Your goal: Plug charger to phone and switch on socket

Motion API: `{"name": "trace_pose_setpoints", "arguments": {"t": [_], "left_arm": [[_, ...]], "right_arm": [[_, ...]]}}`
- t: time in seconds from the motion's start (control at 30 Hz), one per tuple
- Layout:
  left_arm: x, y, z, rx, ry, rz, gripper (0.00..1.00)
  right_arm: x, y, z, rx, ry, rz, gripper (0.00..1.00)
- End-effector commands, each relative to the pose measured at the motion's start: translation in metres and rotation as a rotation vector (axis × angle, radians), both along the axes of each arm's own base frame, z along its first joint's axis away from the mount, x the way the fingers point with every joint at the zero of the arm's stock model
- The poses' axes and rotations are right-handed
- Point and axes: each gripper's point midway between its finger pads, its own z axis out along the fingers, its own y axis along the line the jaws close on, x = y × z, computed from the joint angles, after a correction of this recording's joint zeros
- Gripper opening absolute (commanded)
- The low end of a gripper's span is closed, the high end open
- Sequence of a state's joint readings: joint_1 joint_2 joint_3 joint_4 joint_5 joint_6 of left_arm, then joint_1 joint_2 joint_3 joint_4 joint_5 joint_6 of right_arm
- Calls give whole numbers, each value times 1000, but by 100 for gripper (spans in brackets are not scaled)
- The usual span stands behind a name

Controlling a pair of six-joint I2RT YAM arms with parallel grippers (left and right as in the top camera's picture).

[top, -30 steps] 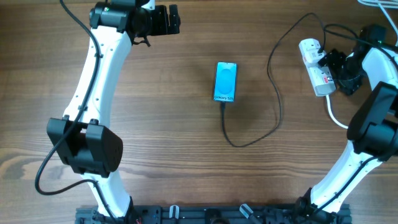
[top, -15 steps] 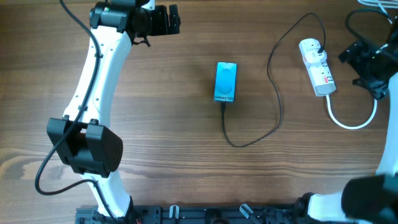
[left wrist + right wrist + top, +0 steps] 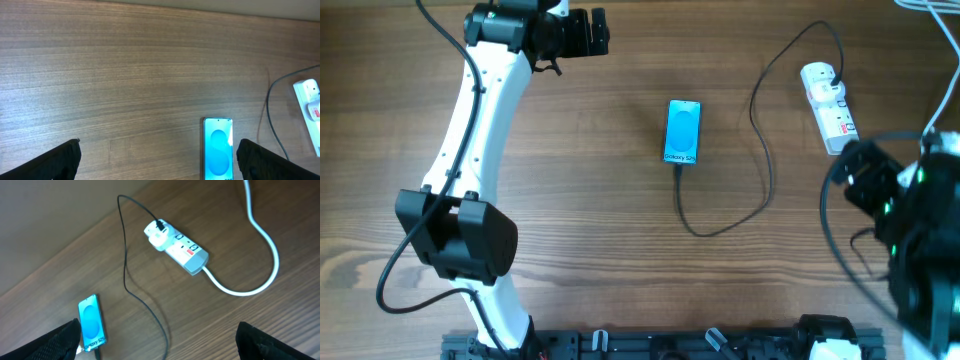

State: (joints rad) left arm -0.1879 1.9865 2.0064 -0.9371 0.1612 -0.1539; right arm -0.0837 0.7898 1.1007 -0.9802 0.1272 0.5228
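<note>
The phone [image 3: 683, 131] lies flat at the table's middle with its teal screen lit; it also shows in the left wrist view [image 3: 218, 156] and the right wrist view [image 3: 92, 322]. The charger's black cable [image 3: 761, 190] runs from the phone's near edge in a loop to its white plug [image 3: 156, 236], which sits in the socket [image 3: 828, 108]. The socket also shows in the right wrist view [image 3: 179, 249] with its red-marked switch [image 3: 190, 251]. My left gripper [image 3: 592, 32] is open and empty at the far left, well away from the phone. My right gripper [image 3: 865, 178] is open and empty, blurred, just in front of the socket.
The socket's thick white cord [image 3: 260, 245] curves away from the strip's end. The left arm's dark base joint [image 3: 460, 235] stands at the near left. Bare wood lies around the phone.
My right arm has pulled away from the socket, first to the right, then back toward the near right, and is blurred by motion. The left arm, phone and cable have not moved.
</note>
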Motion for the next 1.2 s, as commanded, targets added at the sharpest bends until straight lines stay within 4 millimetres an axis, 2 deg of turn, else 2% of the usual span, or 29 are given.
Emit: {"name": "trace_pose_setpoints", "arguments": {"t": [0.0, 0.53, 0.67, 0.83, 0.97, 1.0, 1.07, 1.17], "left_arm": [[1, 1, -6, 11, 9, -7, 100], [1, 1, -6, 11, 9, -7, 100], [1, 1, -6, 11, 9, -7, 100], [1, 1, -6, 11, 9, -7, 100], [1, 1, -6, 11, 9, -7, 100], [1, 1, -6, 11, 9, -7, 100], [1, 1, -6, 11, 9, -7, 100], [1, 1, -6, 11, 9, -7, 100]], "right_arm": [[-20, -3, -1, -22, -57, -25, 100], [-28, -3, -13, -22, 8, -25, 100], [-30, -3, -22, -43, 2, -3, 100], [-22, 16, -35, -184, -218, 204, 100], [-15, 28, -33, -275, -387, 298, 100], [-11, 35, -31, -339, -480, 349, 100], [-7, 44, -39, -403, -559, 409, 99], [-4, 50, -60, -405, -609, 434, 100]]}}
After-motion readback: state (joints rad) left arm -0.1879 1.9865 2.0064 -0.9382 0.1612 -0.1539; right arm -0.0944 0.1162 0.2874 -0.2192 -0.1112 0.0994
